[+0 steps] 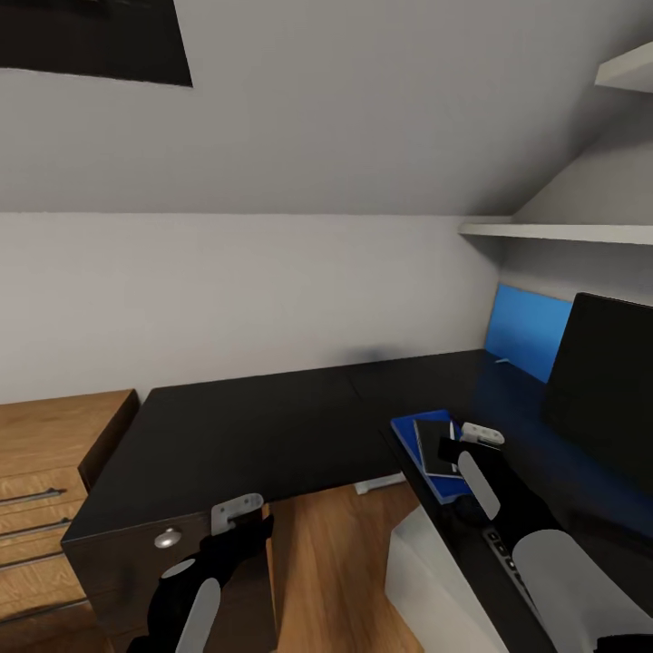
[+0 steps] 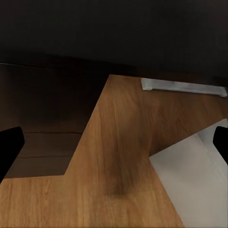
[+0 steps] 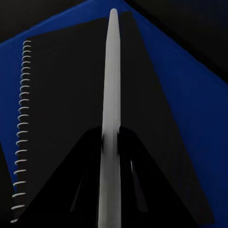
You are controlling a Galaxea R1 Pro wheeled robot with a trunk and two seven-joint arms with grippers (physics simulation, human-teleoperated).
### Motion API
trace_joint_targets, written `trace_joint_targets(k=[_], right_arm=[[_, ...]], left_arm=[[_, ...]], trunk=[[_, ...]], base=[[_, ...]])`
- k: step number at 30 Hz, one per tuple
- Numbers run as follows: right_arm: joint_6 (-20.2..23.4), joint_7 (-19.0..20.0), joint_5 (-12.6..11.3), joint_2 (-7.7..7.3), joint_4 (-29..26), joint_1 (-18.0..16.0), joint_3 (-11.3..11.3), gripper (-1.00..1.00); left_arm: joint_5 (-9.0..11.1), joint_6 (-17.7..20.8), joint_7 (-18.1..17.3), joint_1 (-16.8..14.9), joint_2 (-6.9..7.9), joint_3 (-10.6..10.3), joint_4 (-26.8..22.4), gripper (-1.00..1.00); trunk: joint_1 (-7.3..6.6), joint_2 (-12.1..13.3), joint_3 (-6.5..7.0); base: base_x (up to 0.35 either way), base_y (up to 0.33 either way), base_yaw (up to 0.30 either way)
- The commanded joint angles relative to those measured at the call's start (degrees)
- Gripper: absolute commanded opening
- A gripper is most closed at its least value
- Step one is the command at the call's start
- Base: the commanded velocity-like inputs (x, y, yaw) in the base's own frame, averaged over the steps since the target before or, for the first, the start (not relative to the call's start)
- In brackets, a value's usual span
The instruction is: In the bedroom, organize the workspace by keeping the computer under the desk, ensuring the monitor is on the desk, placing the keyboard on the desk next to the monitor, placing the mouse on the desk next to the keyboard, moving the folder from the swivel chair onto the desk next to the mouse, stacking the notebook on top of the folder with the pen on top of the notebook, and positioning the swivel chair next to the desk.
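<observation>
Right tool point(image 3: 110, 156): nearest the lens in the right wrist view, its two dark fingers pinched onto the pen point(image 3: 112, 95), which runs straight out along them, directly over the notebook; contact between pen and notebook cannot be judged.
Notebook point(image 3: 66, 109): dark cover, white spiral binding along one edge, lying flat on the folder.
Folder point(image 3: 185, 99): bright blue, showing around the notebook's edges; in the head view it sits at the tabletop's near inner corner, just in front of the right arm.
Left tool point(image 2: 114, 147): spread wide, one black fingertip at each side of the left wrist view, nothing between them; wooden floor point(image 2: 123, 156) below.
Tabletop point(image 1: 263, 426): black, L-shaped, with a drawer unit at the left end.
Monitor point(image 1: 603, 399): black screen standing on the tabletop at the right.
Keyboard point(image 1: 508, 558): partly visible beside the right arm, below the monitor.
Dresser point(image 1: 45, 481): light wood, at the far left.
</observation>
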Motion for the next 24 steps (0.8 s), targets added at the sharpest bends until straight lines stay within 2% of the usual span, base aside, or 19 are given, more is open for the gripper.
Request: trace_joint_targets(k=[1, 5, 6, 12, 24], right_arm=[[0.0, -0.6, -0.8, -0.08, -0.1, 0.0, 0.4, -1.0], [0.0, -0.6, -0.7, -0.08, -0.1, 0.0, 0.6, -1.0], [0.0, -0.6, -0.6, -0.08, -0.1, -0.1, 0.9, 1.0], [0.0, -0.6, -0.6, -0.1, -0.3, 0.0, 1.9, 1.0], [0.1, -0.6, -0.6, -0.12, -0.4, 0.0, 2.0, 1.0]], left_arm=[[0.6, 0.2, 0.5, 0.0, 0.0, 0.0, -0.1, 1.0], [0.6, 0.2, 0.5, 0.0, 0.0, 0.0, 0.0, 1.0], [0.6, 0.2, 0.5, 0.0, 0.0, 0.0, 0.0, 1.0], [0.6, 0.2, 0.5, 0.0, 0.0, 0.0, 0.0, 1.0], [0.6, 0.2, 0.5, 0.0, 0.0, 0.0, 0.1, 1.0]], trunk=[[0.0, 0.0, -0.07], [0.0, 0.0, -0.07], [0.0, 0.0, -0.07], [0.0, 0.0, -0.07], [0.0, 0.0, -0.07]], base=[[0.0, 0.0, 0.0], [0.0, 0.0, 0.0], [0.0, 0.0, 0.0], [0.0, 0.0, 0.0], [0.0, 0.0, 0.0]])
